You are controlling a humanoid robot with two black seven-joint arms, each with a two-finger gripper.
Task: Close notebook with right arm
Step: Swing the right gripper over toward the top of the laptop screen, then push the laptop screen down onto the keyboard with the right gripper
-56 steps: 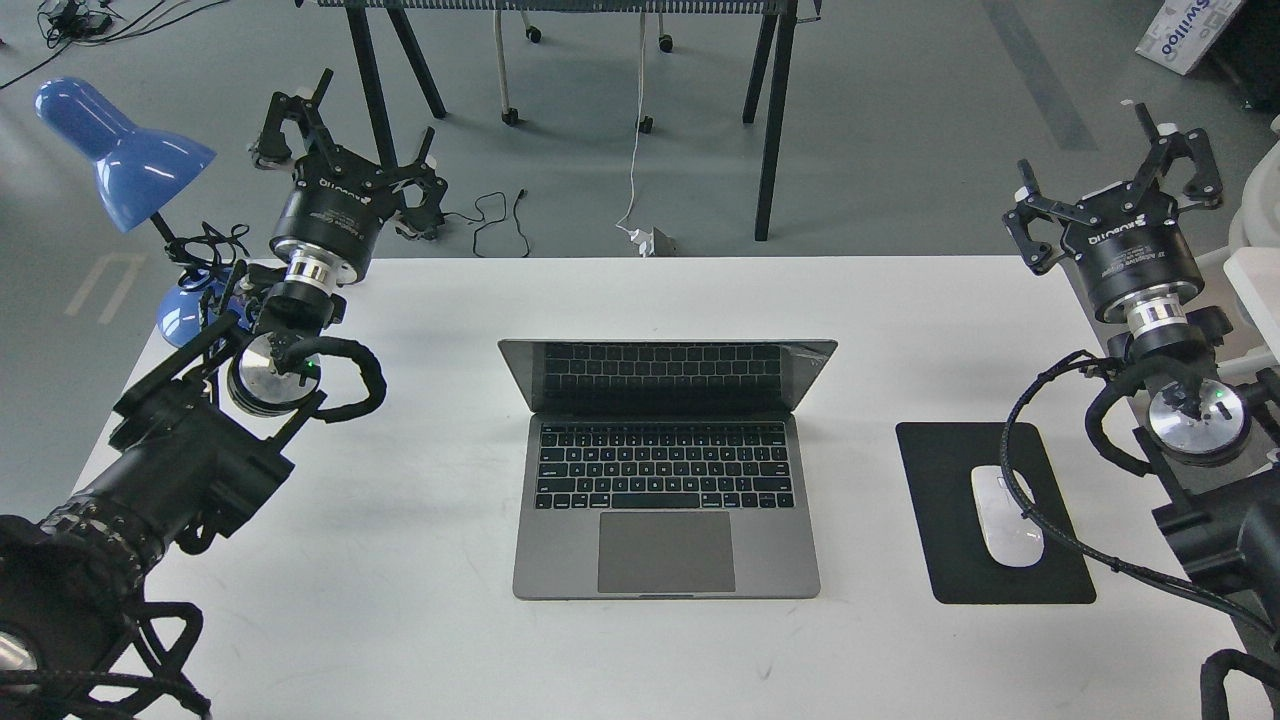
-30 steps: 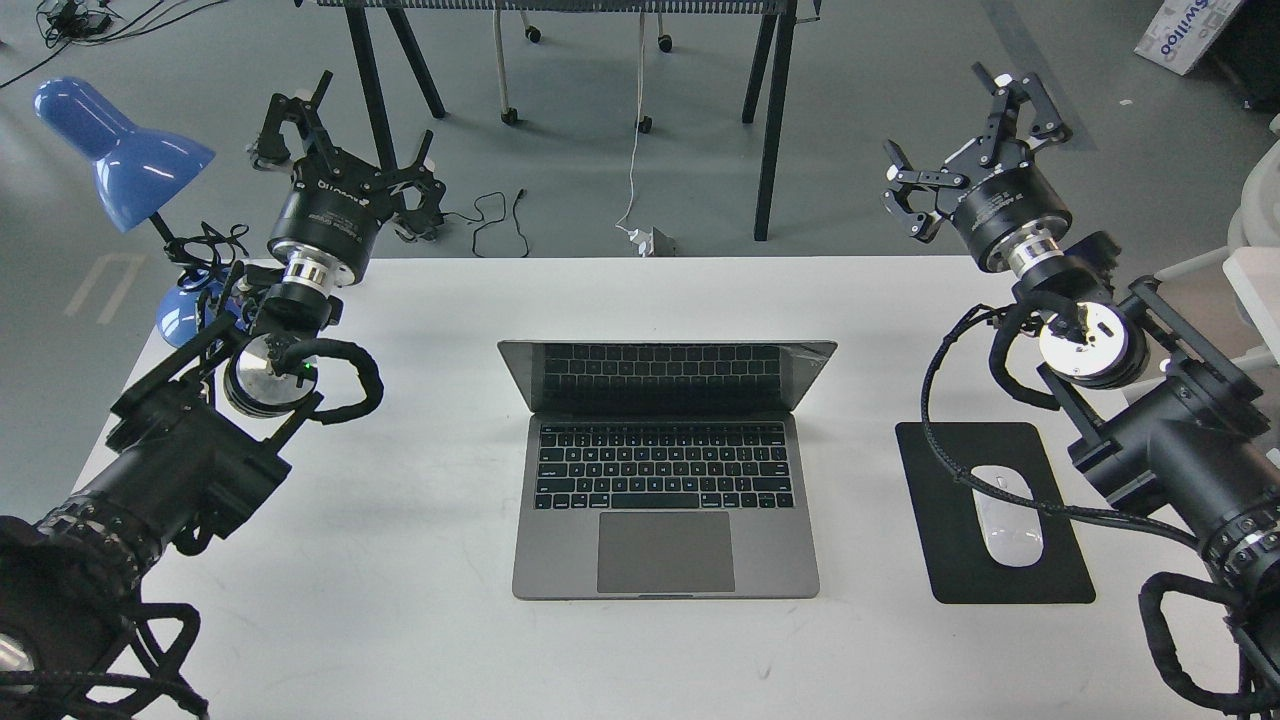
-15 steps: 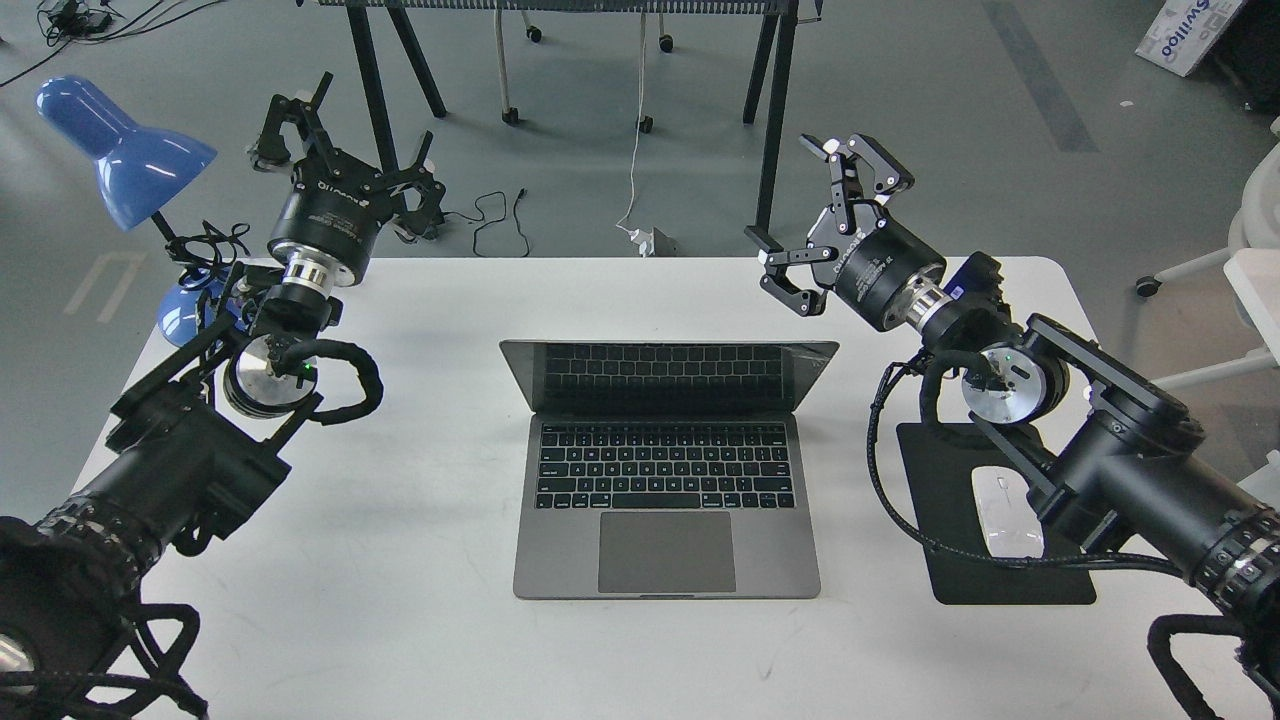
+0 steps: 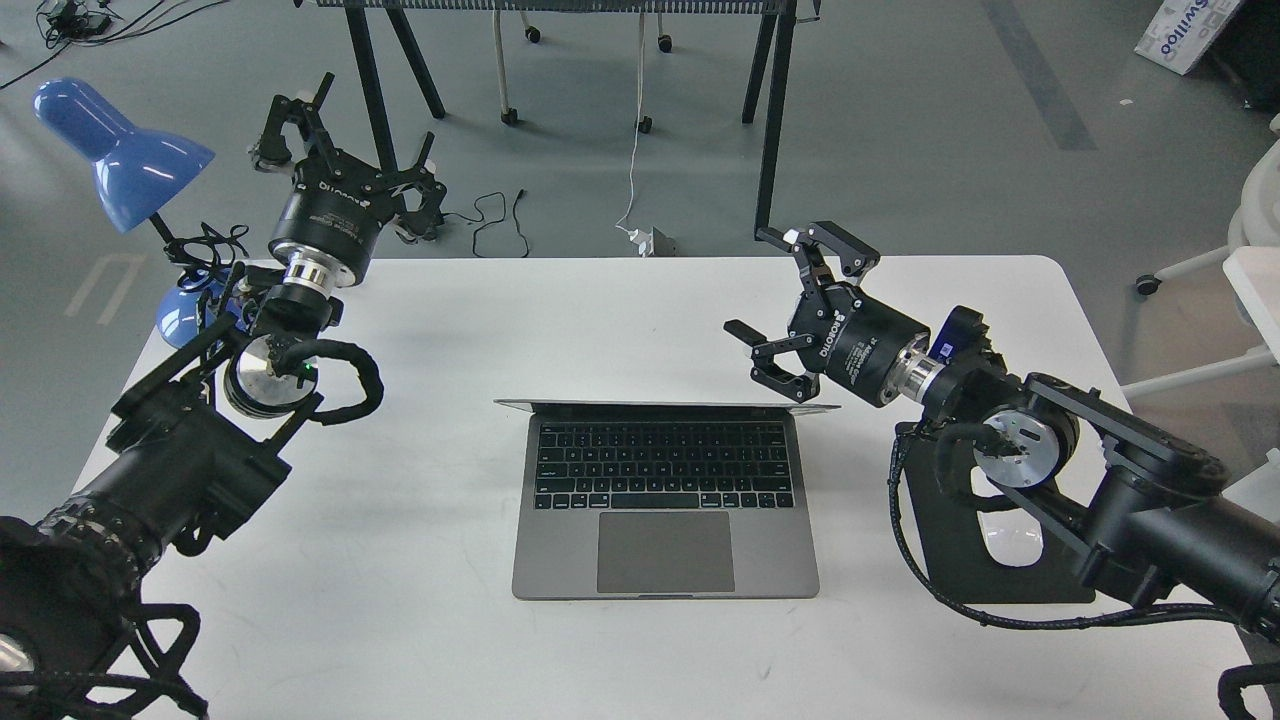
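The notebook lies open in the middle of the white table, keyboard and trackpad facing me. Its lid shows only as a thin edge-on line, so the screen is hidden. My right gripper is open just behind the lid's right end. Its lower finger is at the lid's top edge; I cannot tell if it touches. My left gripper is open and empty over the table's far left corner.
A black mouse pad with a white mouse lies right of the notebook, partly under my right arm. A blue lamp stands at the far left corner. Black trestle legs stand behind the table.
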